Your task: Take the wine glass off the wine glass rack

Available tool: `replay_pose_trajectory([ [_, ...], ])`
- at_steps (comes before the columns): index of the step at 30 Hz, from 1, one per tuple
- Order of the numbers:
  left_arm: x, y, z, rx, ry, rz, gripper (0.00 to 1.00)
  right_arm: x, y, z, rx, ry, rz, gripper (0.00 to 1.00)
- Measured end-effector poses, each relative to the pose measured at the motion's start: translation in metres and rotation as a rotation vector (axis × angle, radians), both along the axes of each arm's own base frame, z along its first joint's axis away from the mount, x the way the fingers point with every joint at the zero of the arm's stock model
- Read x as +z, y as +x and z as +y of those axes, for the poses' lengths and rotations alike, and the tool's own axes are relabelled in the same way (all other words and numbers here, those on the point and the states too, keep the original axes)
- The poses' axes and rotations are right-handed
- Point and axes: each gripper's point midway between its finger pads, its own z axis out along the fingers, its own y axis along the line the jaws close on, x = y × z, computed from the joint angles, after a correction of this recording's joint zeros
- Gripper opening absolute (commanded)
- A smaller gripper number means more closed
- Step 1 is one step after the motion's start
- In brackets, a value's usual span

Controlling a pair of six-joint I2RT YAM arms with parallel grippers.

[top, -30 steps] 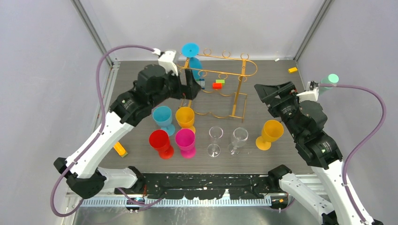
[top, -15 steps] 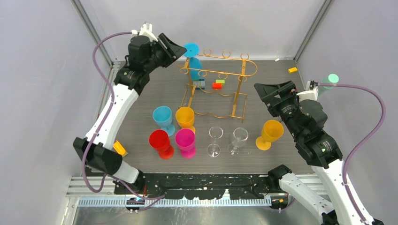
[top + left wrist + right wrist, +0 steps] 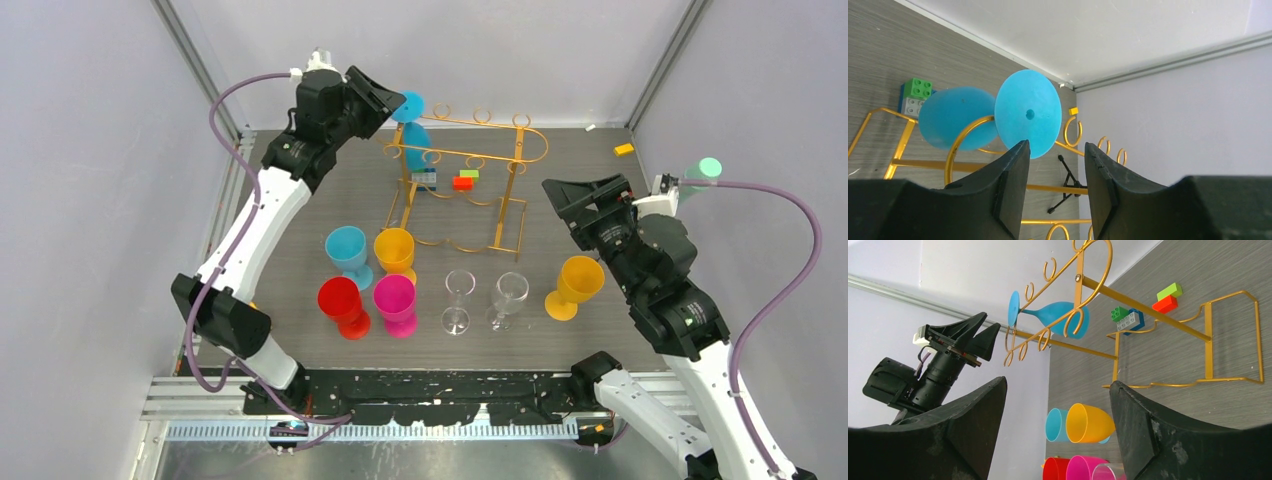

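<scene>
The blue wine glass [image 3: 415, 138] is hanging upside down at the left end of the gold wine glass rack [image 3: 500, 150], which is standing on the worktop [image 3: 330, 190]. The left tool [image 3: 385, 98] is hovering just beside the glass's foot, fingers parted, gripping nothing. The right tool [image 3: 572, 195] is sitting well apart, also parted.

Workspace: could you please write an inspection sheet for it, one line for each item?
Surface: grey wood-grain table, no damage seen.
Job's things: gold wine glass rack upright; blue wine glass hangs upside down at its left end.
Clutter: seven standing glasses near the front; toy bricks under the rack; orange block far right.
Grippers: left gripper open, at the hanging glass's foot, not gripping; right gripper open, empty, apart from the rack.
Cables: purple cable loops free on each arm.
Surroundings: grey walls.
</scene>
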Motion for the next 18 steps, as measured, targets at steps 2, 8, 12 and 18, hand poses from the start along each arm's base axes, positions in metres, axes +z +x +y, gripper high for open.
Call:
replay_pose_trajectory([
  [2, 0.001, 0.000, 0.000, 0.024, 0.009, 0.000, 0.48, 0.000, 0.000, -0.001, -0.002, 0.000, -0.001, 0.80],
  [8, -0.003, -0.004, 0.003, 0.093, 0.080, 0.012, 0.50, 0.000, -0.001, -0.002, -0.007, 0.001, -0.004, 0.80],
  [12, -0.007, -0.004, 0.007, 0.121, 0.123, 0.011, 0.51, -0.002, -0.001, -0.002, -0.007, -0.001, 0.001, 0.80],
  [18, -0.016, 0.001, 0.008, 0.132, 0.152, 0.026, 0.50, -0.003, -0.001, -0.002, -0.011, -0.002, 0.001, 0.80],
])
